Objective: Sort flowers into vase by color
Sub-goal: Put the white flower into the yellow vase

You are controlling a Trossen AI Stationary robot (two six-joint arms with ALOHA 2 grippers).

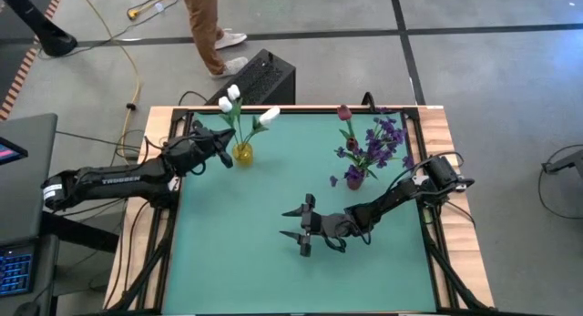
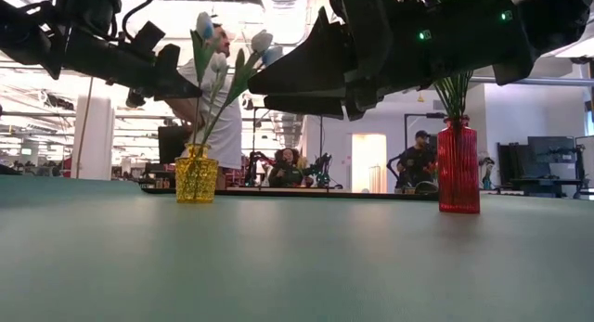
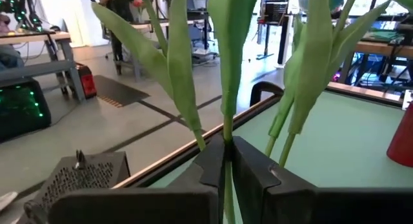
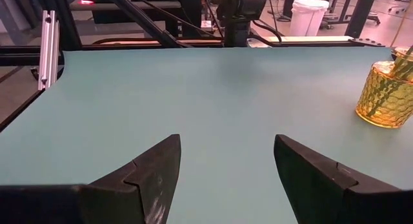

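Observation:
Three white tulips point(image 1: 232, 99) stand with their stems in a yellow glass vase point(image 1: 242, 154) at the far left of the green table. My left gripper point(image 1: 227, 158) reaches in from the left, just above the vase, and is shut on one stem. A red vase point(image 1: 355, 178) at the far right holds a bushy purple spray point(image 1: 387, 138) and a dark red tulip point(image 1: 344, 113). My right gripper point(image 1: 301, 227) hovers open over the middle of the table, touching nothing. In the low view the yellow vase point(image 2: 197, 176) stands left and the red vase point(image 2: 458, 164) right. My left gripper point(image 3: 227, 161) pinches one thin green tulip stem point(image 3: 227, 130) between its two fingers, below the leaves. The fingers come level from the table's left and lie across the stem. The stem stands upright through the hold; its lower end is hidden behind the fingers.
A black case point(image 1: 260, 77) sits just past the far edge, and a person's legs point(image 1: 205, 25) show beyond it. A wooden frame point(image 1: 437, 125) borders the table. The green mat point(image 1: 237, 261) in the near half is free room.

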